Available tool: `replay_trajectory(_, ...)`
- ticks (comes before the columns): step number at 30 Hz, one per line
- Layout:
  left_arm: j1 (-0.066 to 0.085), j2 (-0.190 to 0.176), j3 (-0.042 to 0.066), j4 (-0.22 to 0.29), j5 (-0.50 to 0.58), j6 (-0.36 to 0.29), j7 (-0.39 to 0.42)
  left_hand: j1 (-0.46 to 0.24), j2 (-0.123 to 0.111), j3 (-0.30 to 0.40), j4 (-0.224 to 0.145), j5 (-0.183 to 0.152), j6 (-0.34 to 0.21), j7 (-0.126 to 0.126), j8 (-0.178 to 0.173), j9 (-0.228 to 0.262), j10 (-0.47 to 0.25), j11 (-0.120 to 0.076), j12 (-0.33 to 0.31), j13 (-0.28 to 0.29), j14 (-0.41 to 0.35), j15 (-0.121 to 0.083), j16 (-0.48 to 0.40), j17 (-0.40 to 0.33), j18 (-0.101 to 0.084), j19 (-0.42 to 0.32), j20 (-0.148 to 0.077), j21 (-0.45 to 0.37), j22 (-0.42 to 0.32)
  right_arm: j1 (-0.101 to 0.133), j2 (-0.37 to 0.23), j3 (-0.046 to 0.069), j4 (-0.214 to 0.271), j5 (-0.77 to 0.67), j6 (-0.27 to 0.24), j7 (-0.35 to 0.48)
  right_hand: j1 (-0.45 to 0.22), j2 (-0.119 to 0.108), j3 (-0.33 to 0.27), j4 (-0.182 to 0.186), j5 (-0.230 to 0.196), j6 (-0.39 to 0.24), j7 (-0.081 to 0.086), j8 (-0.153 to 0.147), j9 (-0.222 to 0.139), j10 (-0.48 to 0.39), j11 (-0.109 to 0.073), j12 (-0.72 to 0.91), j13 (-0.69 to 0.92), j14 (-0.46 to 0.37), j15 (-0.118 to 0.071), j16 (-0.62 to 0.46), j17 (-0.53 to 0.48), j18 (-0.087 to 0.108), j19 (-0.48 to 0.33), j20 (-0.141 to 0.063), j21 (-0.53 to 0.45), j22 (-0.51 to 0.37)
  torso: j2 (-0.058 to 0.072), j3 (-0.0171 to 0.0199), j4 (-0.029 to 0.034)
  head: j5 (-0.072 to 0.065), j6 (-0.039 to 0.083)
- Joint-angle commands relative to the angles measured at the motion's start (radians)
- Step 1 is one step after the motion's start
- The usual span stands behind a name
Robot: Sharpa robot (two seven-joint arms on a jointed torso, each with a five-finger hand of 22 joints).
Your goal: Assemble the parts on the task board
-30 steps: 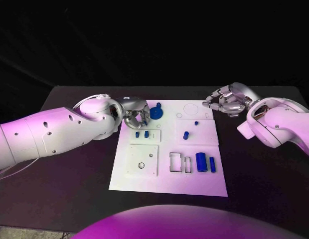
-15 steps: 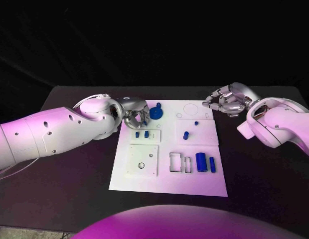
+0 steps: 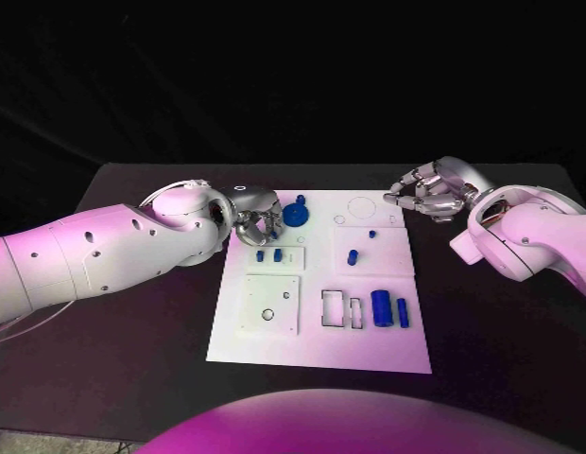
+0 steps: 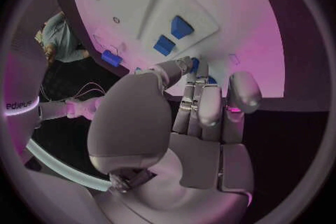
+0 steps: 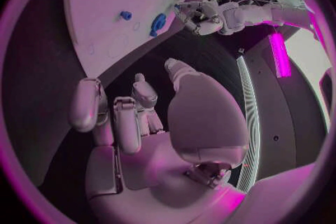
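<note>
The white task board [image 3: 323,350] lies in the middle of the black table. My left hand [image 3: 255,219] is at the board's far left corner and pinches a round blue part [image 3: 298,215] between thumb and fingertips; the left wrist view shows the part [image 5: 159,22] against that hand [image 5: 199,15]. My right hand [image 3: 429,195] hovers off the board's far right corner, fingers loosely bent and holding nothing [image 5: 140,123]. Two small blue pieces [image 3: 268,255] stand in a plate near the left hand. A blue peg [image 3: 353,255] and two blue cylinders [image 3: 391,309] sit further right.
A square white plate with holes [image 3: 271,303] and empty rectangular slots [image 3: 336,308] occupy the board's near half. Round outlines [image 3: 363,206] mark the board's far edge. Bare black table [image 3: 511,322] surrounds the board on both sides.
</note>
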Motion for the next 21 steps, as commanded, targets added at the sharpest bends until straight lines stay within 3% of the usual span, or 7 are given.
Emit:
replay_trajectory(1, -0.004, 0.001, -0.002, 0.0, -0.007, 0.0, 0.002, -0.005, 0.007, -0.001, -0.007, -0.002, 0.012, -0.002, 0.008, 0.004, 0.015, -0.003, 0.007, 0.004, 0.003, -0.007, 0.007, 0.0, -0.012, -0.002, -0.006, 0.007, 0.149, -0.001, 0.0, 0.0, 0.001, -0.01, 0.001, 0.008, 0.006, 0.008, -0.005, -0.002, 0.006, 0.002, -0.002, 0.005, 0.001, 0.007, 0.003, 0.003, -0.001, 0.049, 0.004, -0.004, 0.117, 0.01, -0.008, 0.0, -0.004, 0.096, -0.001, 0.0001, 0.0005, 0.0, 0.0)
replay_trajectory(12, -0.006, 0.002, -0.003, 0.004, 0.007, -0.049, 0.025, -0.004, 0.009, -0.002, -0.01, 0.001, 0.018, -0.004, 0.011, 0.006, 0.022, -0.006, 0.008, 0.006, 0.004, -0.01, 0.008, 0.0, -0.013, 0.0, -0.008, 0.014, 0.15, -0.001, 0.001, 0.0, 0.001, -0.01, -0.001, 0.009, 0.007, 0.008, -0.005, -0.002, 0.006, 0.001, -0.003, 0.006, 0.003, 0.007, 0.003, 0.001, -0.006, 0.048, 0.004, -0.006, 0.115, 0.011, -0.009, -0.001, -0.008, 0.095, -0.001, -0.0003, 0.0, 0.002, 0.002)
replay_trajectory(21, -0.007, 0.006, -0.003, 0.0, 0.011, 0.0, 0.003, -0.019, 0.005, -0.004, -0.007, -0.013, -0.009, 0.005, -0.007, -0.003, -0.006, 0.005, -0.004, -0.001, -0.001, -0.003, 0.005, -0.009, -0.013, -0.007, -0.005, 0.008, 0.147, -0.001, 0.0, 0.0, 0.001, -0.01, 0.0, 0.008, 0.007, 0.008, -0.005, -0.002, 0.006, 0.001, -0.003, 0.006, 0.003, 0.007, 0.003, 0.001, -0.006, 0.048, 0.004, -0.006, 0.115, 0.011, -0.009, -0.001, -0.008, 0.095, -0.001, 0.0002, 0.0005, 0.002, 0.002)
